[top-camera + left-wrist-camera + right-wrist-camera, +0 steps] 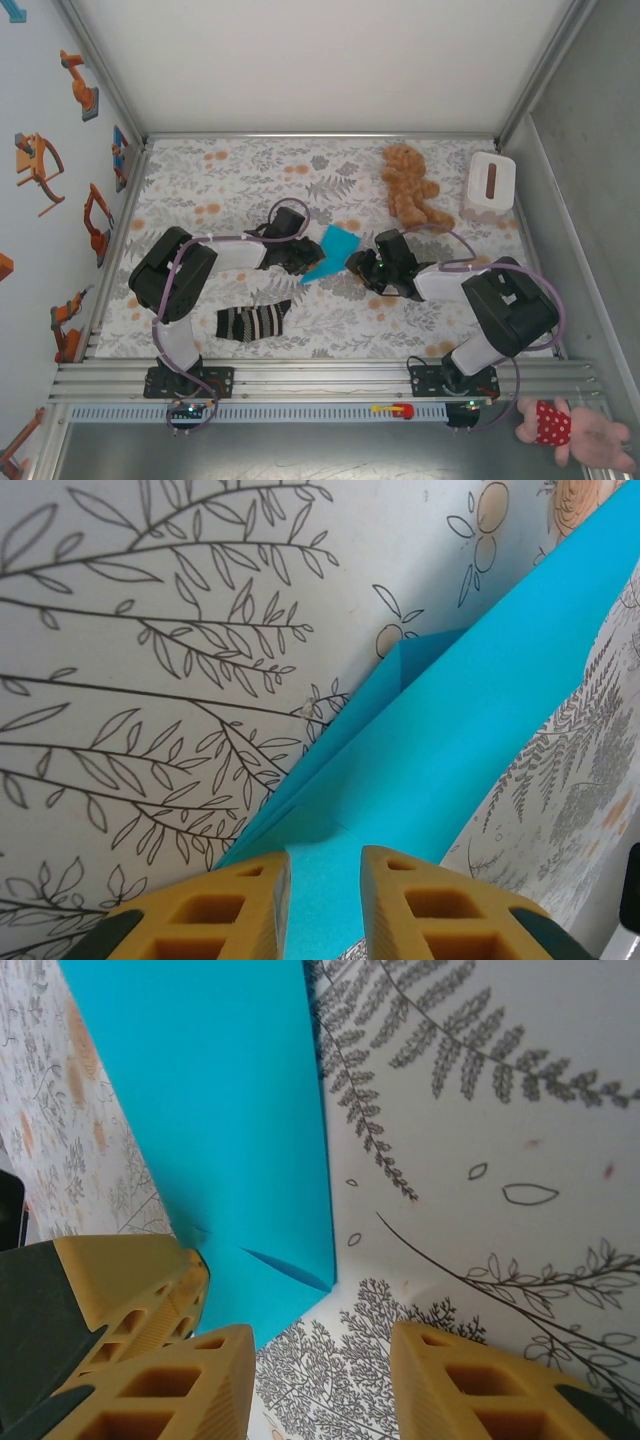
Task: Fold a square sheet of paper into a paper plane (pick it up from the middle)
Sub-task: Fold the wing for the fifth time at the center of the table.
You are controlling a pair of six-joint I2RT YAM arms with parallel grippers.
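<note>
Left pincer (325,865), right pincer (320,1338) flank one paper (331,252); one sock (253,322), one teddy (412,188).

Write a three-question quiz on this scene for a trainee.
1. True or false: the striped sock lies to the robot's left of the turquoise paper.
2. What sits next to the white box? A) the sock B) the brown teddy bear C) the paper
3. In the left wrist view, what shows between the fingers of the left gripper?
Key: 1 true; 2 B; 3 the turquoise paper.
</note>
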